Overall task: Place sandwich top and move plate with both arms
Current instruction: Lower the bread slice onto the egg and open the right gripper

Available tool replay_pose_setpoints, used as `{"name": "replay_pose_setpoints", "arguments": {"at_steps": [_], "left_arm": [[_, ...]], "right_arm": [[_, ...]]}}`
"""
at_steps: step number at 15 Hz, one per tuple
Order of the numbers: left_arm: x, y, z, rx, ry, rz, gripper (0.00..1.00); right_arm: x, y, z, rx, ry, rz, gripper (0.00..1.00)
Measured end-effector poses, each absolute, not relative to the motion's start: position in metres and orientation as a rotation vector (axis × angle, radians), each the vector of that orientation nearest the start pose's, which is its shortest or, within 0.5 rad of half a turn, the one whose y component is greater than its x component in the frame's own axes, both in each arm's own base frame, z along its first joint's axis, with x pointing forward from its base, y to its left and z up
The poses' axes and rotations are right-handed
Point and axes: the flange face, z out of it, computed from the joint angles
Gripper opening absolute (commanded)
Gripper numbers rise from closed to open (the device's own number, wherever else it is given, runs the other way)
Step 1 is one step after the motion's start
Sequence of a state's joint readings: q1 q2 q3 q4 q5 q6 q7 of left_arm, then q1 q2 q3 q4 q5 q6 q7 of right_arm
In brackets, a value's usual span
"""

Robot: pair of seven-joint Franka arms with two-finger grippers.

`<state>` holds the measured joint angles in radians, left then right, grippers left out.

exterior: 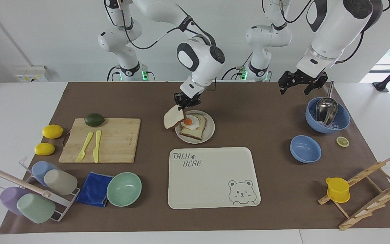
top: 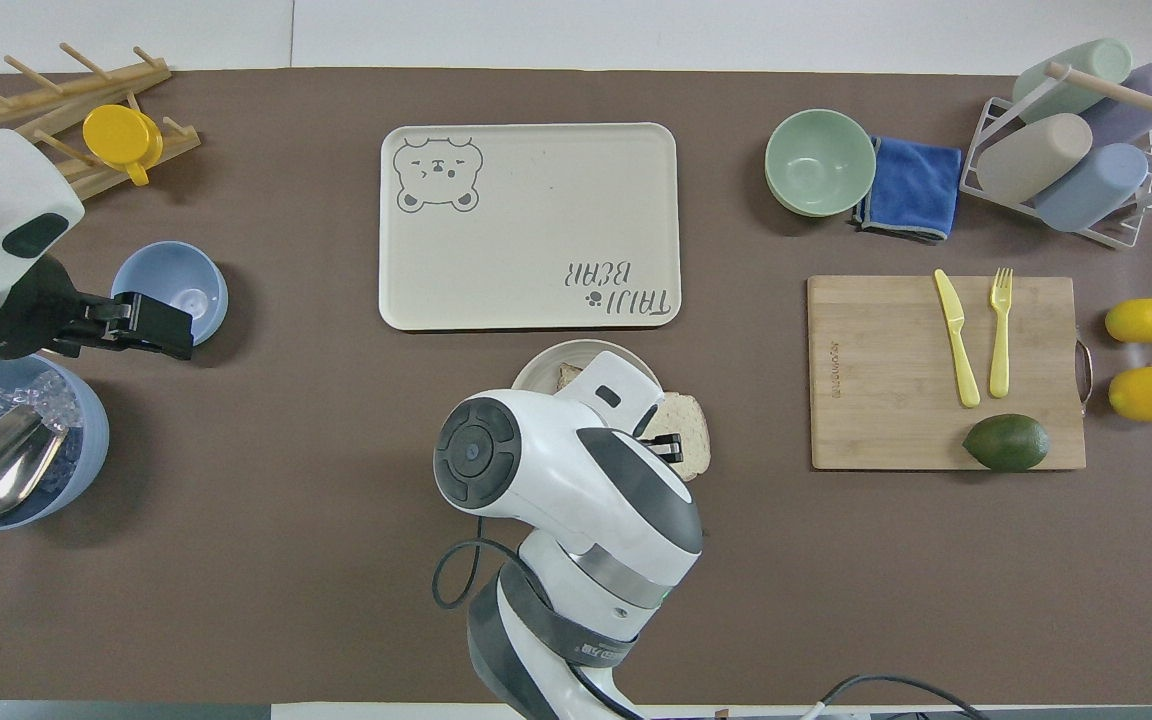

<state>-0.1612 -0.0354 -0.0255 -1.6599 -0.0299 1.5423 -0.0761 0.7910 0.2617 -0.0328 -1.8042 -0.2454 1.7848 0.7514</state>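
My right gripper is shut on the sandwich top, a plain bread slice with a brown crust. The slice hangs tilted in the air over the plate's edge on the cutting-board side. The small round plate holds a bread slice topped with a fried egg. In the overhead view the right arm hides most of the plate, and the sandwich top shows beside the right gripper. My left gripper is open and empty. It waits in the air beside the big blue bowl, as the overhead view also shows.
The cream bear tray lies just farther from the robots than the plate. The cutting board holds a fork, a knife and an avocado. A mint bowl, a blue bowl with scoop and a small blue bowl stand around.
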Motion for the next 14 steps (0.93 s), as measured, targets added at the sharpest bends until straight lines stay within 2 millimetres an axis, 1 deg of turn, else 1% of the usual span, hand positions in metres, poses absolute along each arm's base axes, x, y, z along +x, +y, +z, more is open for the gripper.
{"name": "replay_pose_setpoints", "arguments": {"at_steps": [4,8,10,11,12,13,14], "left_arm": [[0.528,-0.103,0.600,-3.152,0.174,0.135,1.00],[0.528,-0.103,0.600,-3.152,0.174,0.131,1.00],[0.528,-0.103,0.600,-3.152,0.172,0.131,1.00],[0.529,-0.103,0.600,-3.152,0.172,0.130,1.00],[0.529,-0.102,0.600,-3.152,0.171,0.129,1.00],[0.529,-0.102,0.600,-3.153,0.171,0.126,1.00],[0.529,-0.102,0.600,-3.153,0.170,0.124,1.00]], "right_arm": [[0.449,0.416,0.391,-3.375,-0.138,0.015,0.00],[0.457,0.429,0.387,-3.267,-0.098,-0.028,0.00],[0.463,0.429,0.382,-3.242,-0.079,-0.042,0.00],[0.465,0.428,0.380,-3.230,-0.066,-0.045,0.11],[0.468,0.427,0.378,-3.216,-0.045,-0.038,0.25],[0.470,0.425,0.377,-3.204,-0.021,-0.023,0.32],[0.473,0.421,0.377,-3.194,0.002,-0.016,0.50]]}}
